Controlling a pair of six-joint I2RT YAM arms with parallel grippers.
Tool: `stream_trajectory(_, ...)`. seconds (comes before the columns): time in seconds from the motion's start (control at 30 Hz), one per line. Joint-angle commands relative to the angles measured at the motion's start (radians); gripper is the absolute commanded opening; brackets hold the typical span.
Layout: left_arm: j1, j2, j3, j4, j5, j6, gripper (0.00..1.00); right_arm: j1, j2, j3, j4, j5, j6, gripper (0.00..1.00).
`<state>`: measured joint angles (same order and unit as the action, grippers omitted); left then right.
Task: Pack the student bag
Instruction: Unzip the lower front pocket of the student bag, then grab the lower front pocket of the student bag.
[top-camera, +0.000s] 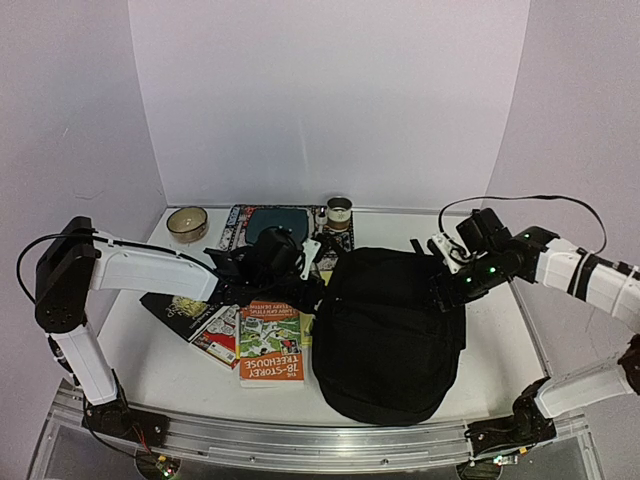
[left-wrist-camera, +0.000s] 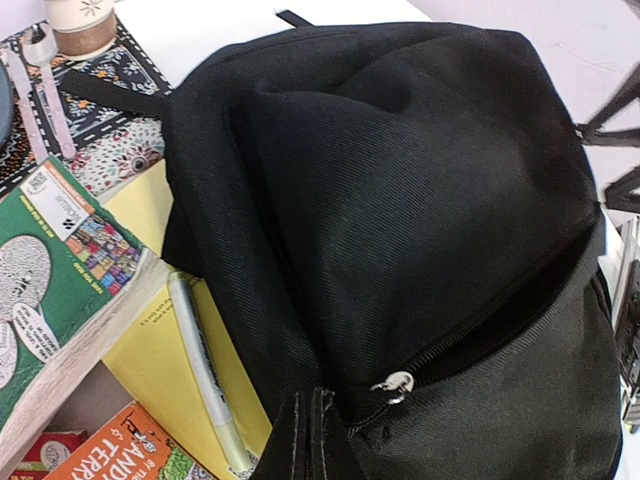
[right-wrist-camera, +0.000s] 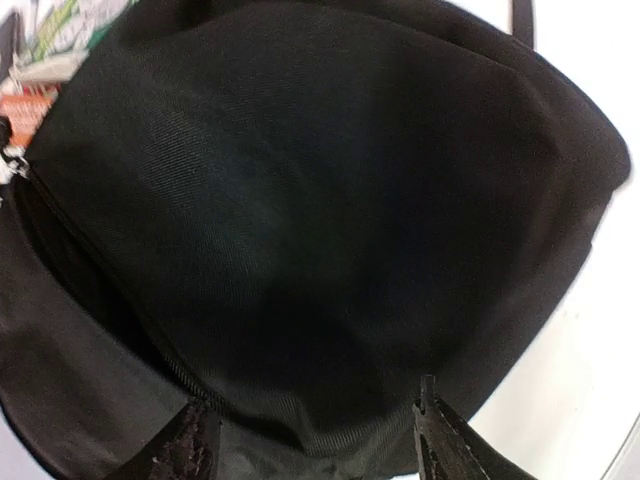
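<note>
Lying flat on the white worktop, the student bag fills the middle, nearest the arm bases. At its 9 o'clock lies an orange Treehouse book, and a silver marker rests on a yellow sheet against the bag. The left tool is pressed fully together at the bag's 10 o'clock edge, beside the zipper pull; whether cloth is pinched cannot be told. The right tool stands wide over the bag's 2 o'clock corner. Farthest, toward 11 o'clock, sit a teal pad and a bowl.
</note>
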<state>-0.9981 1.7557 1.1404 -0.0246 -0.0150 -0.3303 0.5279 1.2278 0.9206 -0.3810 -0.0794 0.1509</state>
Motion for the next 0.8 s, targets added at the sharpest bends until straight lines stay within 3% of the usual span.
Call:
stream_trajectory(0.0,0.006,-0.004,0.035,0.021,0.041,0.028,0.0,0.053,0.078,0.09,-0.036,0.082,-0.125,0.71)
stream_trajectory(0.3,0.005,-0.005,0.047,0.021,0.06,0.032,0.0,0.2,0.214,0.134,-0.021,0.22,-0.217,0.8)
stream_trajectory(0.6,0.005,0.002,0.064,0.054,0.069,0.015,0.0,0.315,0.245,0.11,0.002,0.246,-0.273,0.92)
stream_trajectory(0.77,0.006,0.002,0.064,0.058,0.077,0.008,0.0,0.35,0.278,0.105,0.005,0.337,-0.306,0.94)
